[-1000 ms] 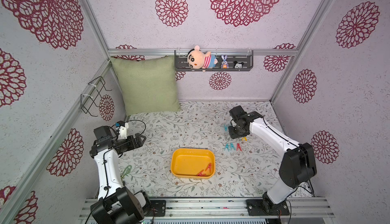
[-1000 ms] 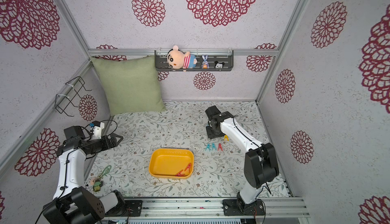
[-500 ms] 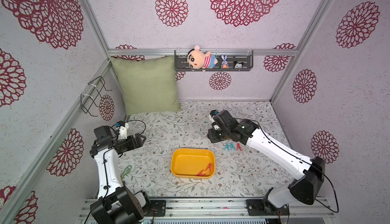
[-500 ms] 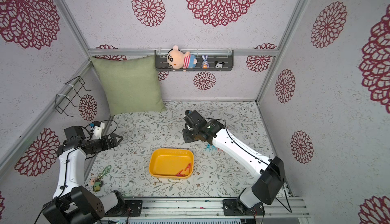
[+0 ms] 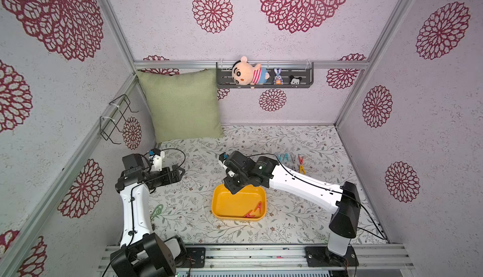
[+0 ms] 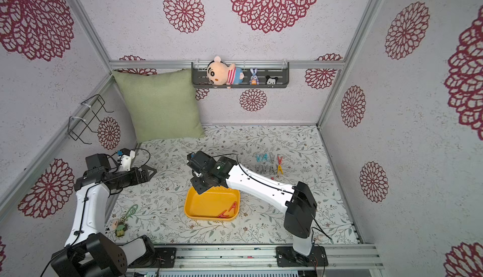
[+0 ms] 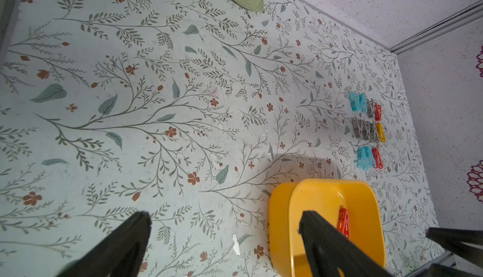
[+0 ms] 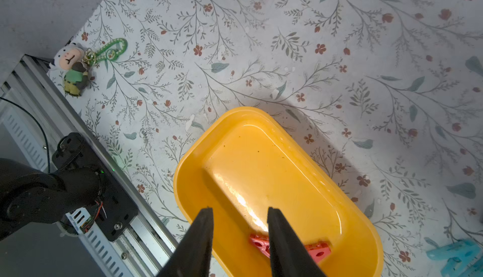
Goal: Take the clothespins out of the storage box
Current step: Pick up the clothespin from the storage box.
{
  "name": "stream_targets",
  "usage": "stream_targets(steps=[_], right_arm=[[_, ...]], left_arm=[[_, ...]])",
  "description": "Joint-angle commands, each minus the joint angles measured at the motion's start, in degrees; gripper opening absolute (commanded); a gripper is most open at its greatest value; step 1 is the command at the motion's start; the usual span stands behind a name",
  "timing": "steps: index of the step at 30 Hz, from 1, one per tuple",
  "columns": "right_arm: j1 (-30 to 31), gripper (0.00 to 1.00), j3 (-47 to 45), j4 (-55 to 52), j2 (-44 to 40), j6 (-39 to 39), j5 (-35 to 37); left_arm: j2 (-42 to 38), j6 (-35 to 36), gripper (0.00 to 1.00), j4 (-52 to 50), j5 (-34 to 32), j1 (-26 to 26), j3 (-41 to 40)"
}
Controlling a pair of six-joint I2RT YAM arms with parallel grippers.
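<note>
A: What was changed since a second ago?
B: The right gripper (image 5: 232,188) was moved from beside the laid-out clothespins (image 5: 290,159) at far right to above the far-left corner of the storage box (image 5: 217,205). The left gripper (image 5: 180,171) is unchanged, spread wide and empty.
A: Right jaws?
B: Partly open, nothing held between them.
A: Remaining pins?
B: Two red clothespins (image 5: 254,210) are laid flat in the box's near-right corner, long axes slanted near-left to far-right; the box's long axis is set left to right
</note>
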Motion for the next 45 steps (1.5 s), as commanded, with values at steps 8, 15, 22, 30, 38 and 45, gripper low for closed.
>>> stream_targets(steps=[8,15,22,30,38,45], right_arm=[[7.1,0.40,7.2,-9.3,8.2,11.1,8.3],[8.9,0.40,2.7,-11.6,9.0,20.0,10.8],[6.3,0.42,-8.0,-18.1,4.3,34.4,14.5],[3.1,0.46,-16.3,-13.0,-0.2,42.1,14.4],[2.0,0.46,-16.3,-9.4,2.0,44.2,14.4],[2.5,0.42,-15.5,-7.8,4.5,49.1,14.5]], left_arm=[[-0.1,0.1,0.98,0.8,-1.3,-0.2,0.5],[1.2,-0.4,0.98,1.0,-1.6,-0.2,0.7],[5.7,-0.6,0.97,-0.6,-1.1,-0.3,2.1],[7.1,-0.4,0.97,-0.9,-0.5,-0.2,2.4],[6.8,-0.5,0.97,-0.9,-0.8,-0.3,2.4],[6.7,-0.5,0.97,-1.0,-0.8,-0.2,2.4]])
